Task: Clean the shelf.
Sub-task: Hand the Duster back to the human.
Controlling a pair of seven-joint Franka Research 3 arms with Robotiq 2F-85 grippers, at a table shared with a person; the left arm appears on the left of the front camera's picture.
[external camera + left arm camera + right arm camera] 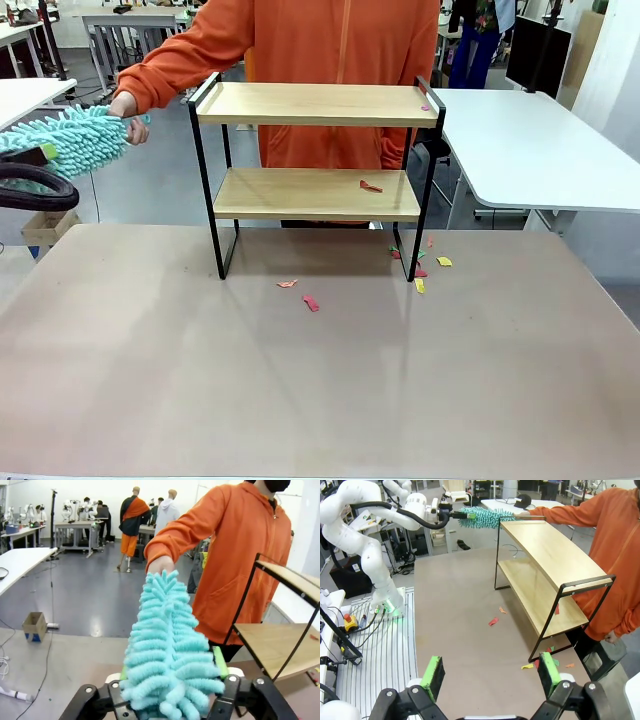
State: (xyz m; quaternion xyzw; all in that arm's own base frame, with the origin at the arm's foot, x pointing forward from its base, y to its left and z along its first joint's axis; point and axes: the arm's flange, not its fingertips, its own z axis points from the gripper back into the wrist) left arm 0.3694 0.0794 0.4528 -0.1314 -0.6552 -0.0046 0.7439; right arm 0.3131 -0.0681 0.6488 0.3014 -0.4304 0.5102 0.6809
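Observation:
The shelf (pixel 315 103) stands at the table's far middle, with two wooden boards in a black frame (pixel 545 555). A red paper scrap (pixel 370 186) lies on its lower board. Left of it hangs a fluffy turquoise duster (pixel 75 138). The duster (pixel 170 630) lies between the fingers of my left gripper (pixel 171 680), whose green pads stand partly open. A person's hand (pixel 125 105) in an orange sleeve holds the duster's far end. My right gripper (pixel 491 672) is open with nothing in it, away from the shelf.
Small paper scraps lie on the brown table (pixel 320 400): red ones (pixel 311 302) in front of the shelf and a mixed cluster (pixel 420 270) by its right leg. The person stands just behind the shelf. White tables (pixel 540 150) flank it.

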